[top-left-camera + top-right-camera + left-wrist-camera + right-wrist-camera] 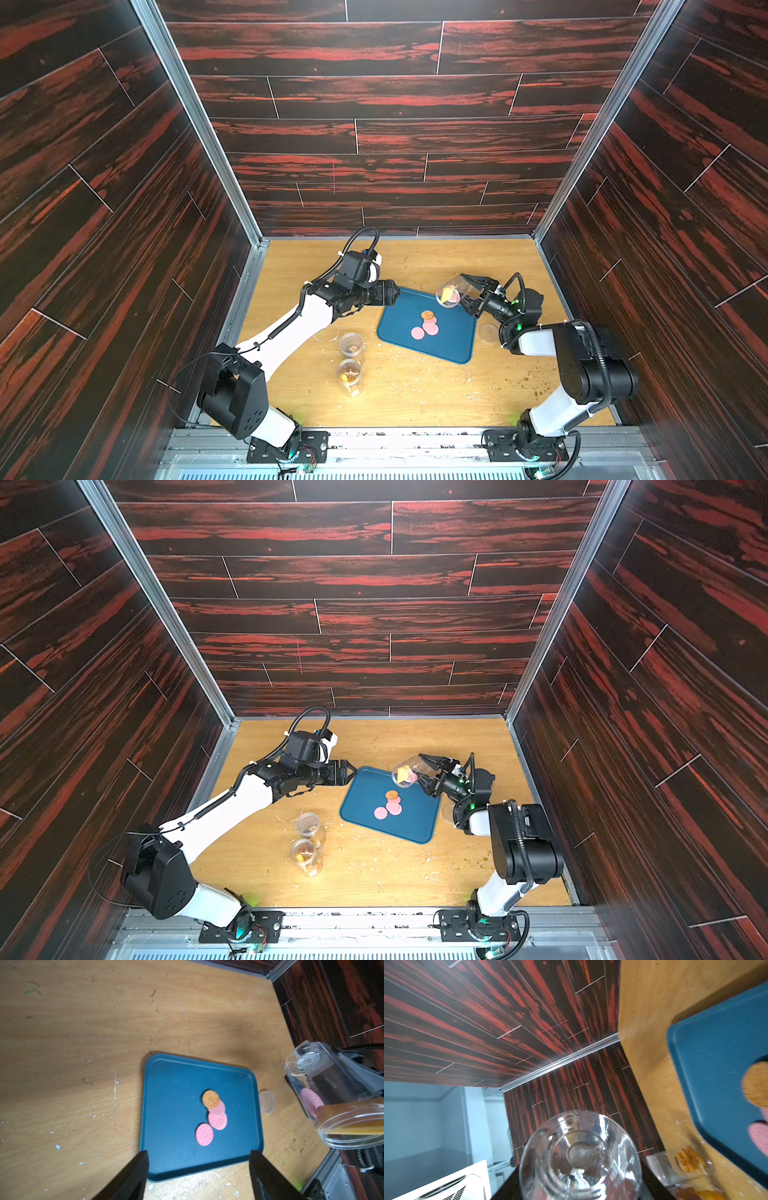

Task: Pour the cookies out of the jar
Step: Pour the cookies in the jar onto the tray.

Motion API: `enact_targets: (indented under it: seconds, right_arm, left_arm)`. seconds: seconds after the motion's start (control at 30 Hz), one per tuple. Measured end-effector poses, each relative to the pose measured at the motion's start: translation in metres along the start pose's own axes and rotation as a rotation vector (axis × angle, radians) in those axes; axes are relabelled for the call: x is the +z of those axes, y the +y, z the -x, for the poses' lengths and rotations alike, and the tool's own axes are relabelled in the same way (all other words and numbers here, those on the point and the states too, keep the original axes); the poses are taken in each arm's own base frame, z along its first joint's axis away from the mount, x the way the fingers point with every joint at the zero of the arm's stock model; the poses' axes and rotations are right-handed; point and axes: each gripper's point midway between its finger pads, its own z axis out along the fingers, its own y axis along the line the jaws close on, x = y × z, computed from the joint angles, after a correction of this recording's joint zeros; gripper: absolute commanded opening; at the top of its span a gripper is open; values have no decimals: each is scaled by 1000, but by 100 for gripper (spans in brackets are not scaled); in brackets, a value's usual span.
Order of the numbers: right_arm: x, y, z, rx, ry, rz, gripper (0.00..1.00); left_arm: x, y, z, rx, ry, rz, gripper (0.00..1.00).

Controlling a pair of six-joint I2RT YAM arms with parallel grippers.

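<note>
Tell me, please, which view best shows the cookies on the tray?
The left wrist view: four cookies sit large and central on the tray. Both top views show them tiny; the right wrist view shows three, cut off.

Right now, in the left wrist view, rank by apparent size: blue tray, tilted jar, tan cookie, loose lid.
1. blue tray
2. tilted jar, though it is nearer the camera and cropped
3. loose lid and tan cookie look alike

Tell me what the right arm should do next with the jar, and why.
Probably tip the jar a little steeper over the tray. The right gripper holds it tilted, mouth sideways, yet a pink cookie and a yellow square sit inside near the rim, while four cookies lie on the tray.
</note>
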Motion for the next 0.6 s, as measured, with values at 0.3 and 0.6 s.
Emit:
enact_targets:
  seconds: [0.3, 0.6]
  right_arm:
    - [-9, 0, -7, 46, -38, 12, 48]
    - [-11, 2, -10, 32, -36, 31, 48]
  left_arm:
    - [2, -83, 19, 104, -49, -140, 79]
    - [25, -86, 7, 100, -2, -141, 79]
